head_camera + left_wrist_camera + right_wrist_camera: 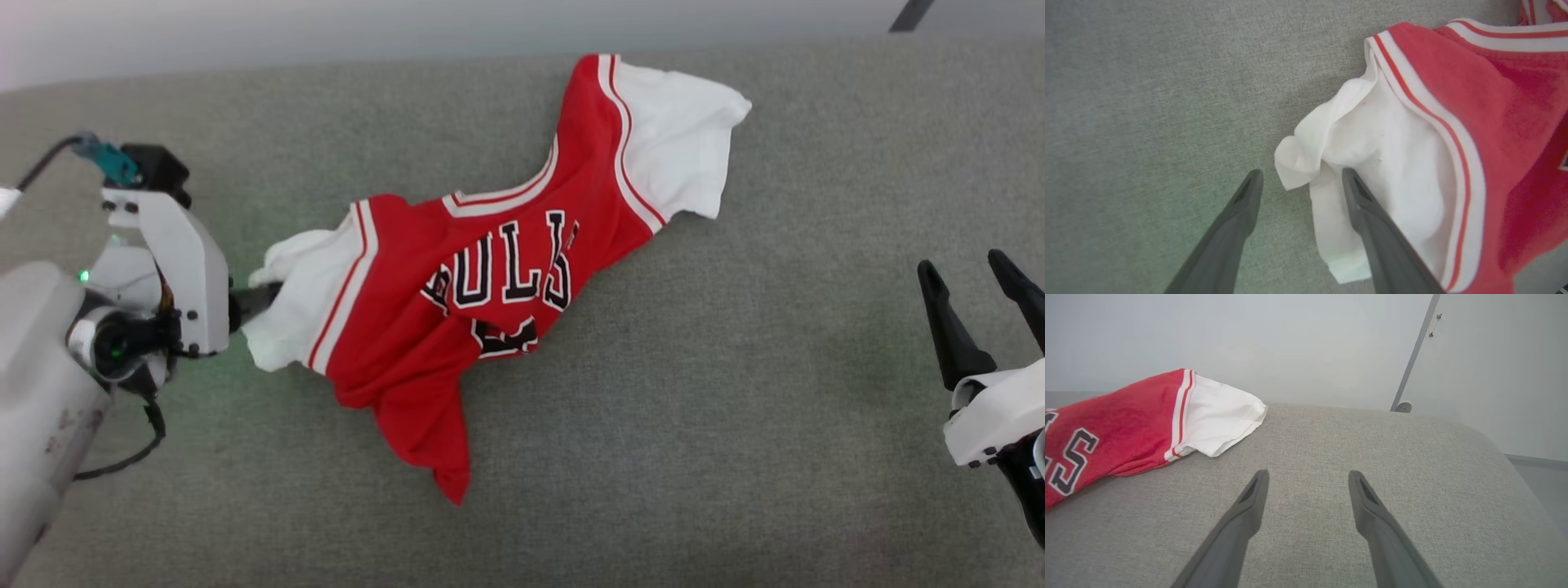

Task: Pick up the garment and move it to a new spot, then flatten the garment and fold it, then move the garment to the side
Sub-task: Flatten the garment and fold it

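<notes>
One jersey (490, 278), crumpled askew on grey upholstery (735, 408); left end effector (1300, 175), open, straddling its white sleeve (1372, 134); right end effector (963, 265), open, well apart; step: pickup; next, likely: close on sleeve, lift.

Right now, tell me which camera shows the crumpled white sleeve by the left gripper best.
The left wrist view: the crumpled white sleeve lies close up, folds clear, at the open left gripper. The head view shows it smaller, bunched at the left end of the jersey. The right wrist view catches the other white sleeve.
</notes>
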Motion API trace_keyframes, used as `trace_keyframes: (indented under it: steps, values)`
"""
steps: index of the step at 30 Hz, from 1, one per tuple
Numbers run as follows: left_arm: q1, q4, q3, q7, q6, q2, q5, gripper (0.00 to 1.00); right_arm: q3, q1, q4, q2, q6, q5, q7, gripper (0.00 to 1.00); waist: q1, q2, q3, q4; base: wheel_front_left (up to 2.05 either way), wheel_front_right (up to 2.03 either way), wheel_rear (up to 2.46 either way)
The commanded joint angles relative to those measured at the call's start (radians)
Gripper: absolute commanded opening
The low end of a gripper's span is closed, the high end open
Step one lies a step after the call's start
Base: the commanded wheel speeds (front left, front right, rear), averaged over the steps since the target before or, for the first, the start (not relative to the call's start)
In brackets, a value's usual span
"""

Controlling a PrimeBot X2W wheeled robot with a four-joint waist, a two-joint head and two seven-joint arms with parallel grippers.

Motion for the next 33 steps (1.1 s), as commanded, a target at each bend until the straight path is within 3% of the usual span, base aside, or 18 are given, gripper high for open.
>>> trace_keyframes:
  steps: [1,6,15,16,17,18,24,33]
  values:
    - [-0.012,0.015,-0.003,0.006,-0.003,-0.002,-0.004,1.0,-0.003,-0.014,0.0,-0.003,-0.001,-0.002,-0.007,1.0,0.0,0.0,0.02,-0.01,0.0,0.0,0.0]
    - [-0.034,0.115,-0.028,0.088,-0.002,-0.036,-0.017,1.0,-0.005,-0.018,0.006,-0.002,-0.001,-0.01,-0.003,1.0,0.0,0.0,0.027,-0.001,0.0,0.0,0.0]
    - [-0.038,0.207,-0.033,0.145,0.011,-0.102,-0.052,0.98,0.005,-0.035,0.005,-0.005,-0.001,-0.011,0.006,1.0,0.0,0.0,0.039,0.013,0.0,0.0,0.0]
    - [-0.037,0.215,-0.035,0.148,0.011,-0.107,-0.051,0.45,0.008,-0.037,0.004,-0.005,-0.001,-0.01,0.008,1.0,0.0,0.0,0.041,0.014,0.0,0.0,0.0]
    - [-0.038,0.215,-0.04,0.149,0.008,-0.112,-0.046,0.18,0.011,-0.041,0.004,-0.006,-0.001,-0.008,0.01,1.0,0.0,0.0,0.044,0.015,0.0,0.0,0.0]
    - [-0.041,0.216,-0.037,0.135,0.006,-0.115,-0.049,0.0,0.015,-0.047,0.003,-0.009,-0.001,-0.007,0.012,1.0,0.0,0.0,0.046,0.015,0.0,0.0,0.0]
    - [-0.064,0.217,-0.039,0.077,-0.002,-0.115,-0.033,0.0,0.076,-0.093,0.009,-0.048,-0.001,0.037,0.079,1.0,0.0,0.0,0.053,0.026,0.0,0.0,0.0]
    - [-0.104,0.162,-0.07,0.037,-0.003,-0.159,-0.029,0.0,0.197,-0.297,0.114,-0.148,-0.001,0.186,0.314,1.0,0.0,0.0,0.086,0.094,0.0,0.0,0.0]
